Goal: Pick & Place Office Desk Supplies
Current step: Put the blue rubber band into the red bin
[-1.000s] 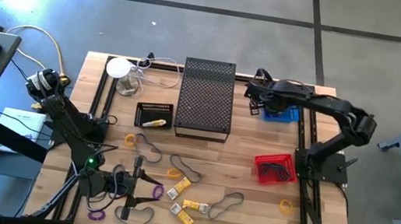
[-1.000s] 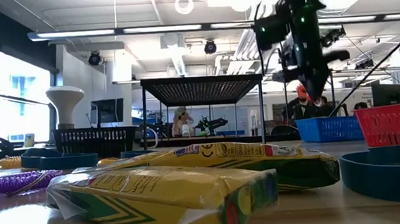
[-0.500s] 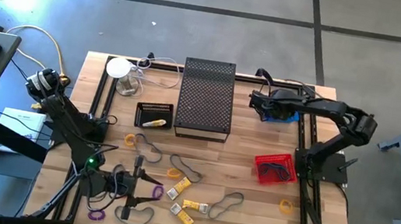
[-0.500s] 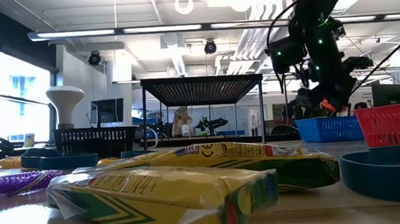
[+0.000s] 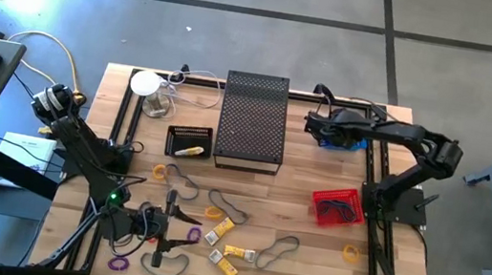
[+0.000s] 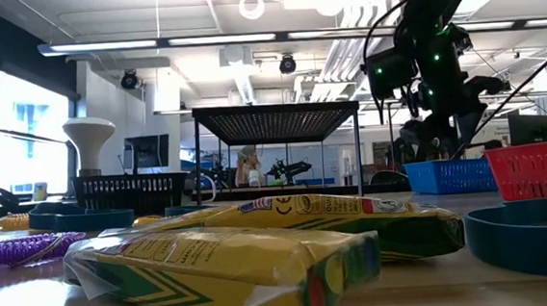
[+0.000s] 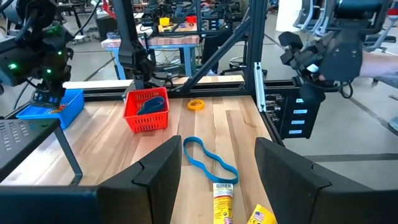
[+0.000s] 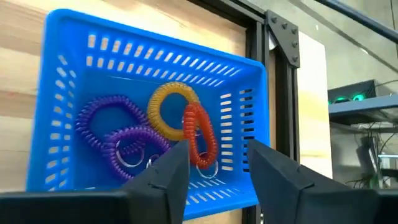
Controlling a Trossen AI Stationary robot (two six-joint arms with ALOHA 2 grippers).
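The office desk supplies lie loose on the near half of the table: dark rubber bands [image 5: 227,204], small coloured loops [image 5: 119,262] and yellow rectangular pieces [image 5: 235,251]. My right gripper [image 8: 217,177] hangs open over the blue basket [image 5: 349,142] at the far right. A red coil loop [image 8: 199,142] lies in that basket, leaning on a yellow loop [image 8: 169,109] beside purple ones [image 8: 121,146]. My left gripper [image 7: 217,180] stands open and level at the near left, with a blue band [image 7: 208,158] on the table ahead of it.
A black mesh riser [image 5: 252,121] stands at the middle far side, with a small black tray [image 5: 190,139] and a white lamp [image 5: 147,85] to its left. A red basket [image 5: 337,206] holding dark bands stands at the right. Black frame rails [image 5: 372,165] run along both sides.
My right gripper has sunk toward the blue basket, tipped further down and opened. The red coil loop that it held at its fingertips has been let go and now lies in the basket.
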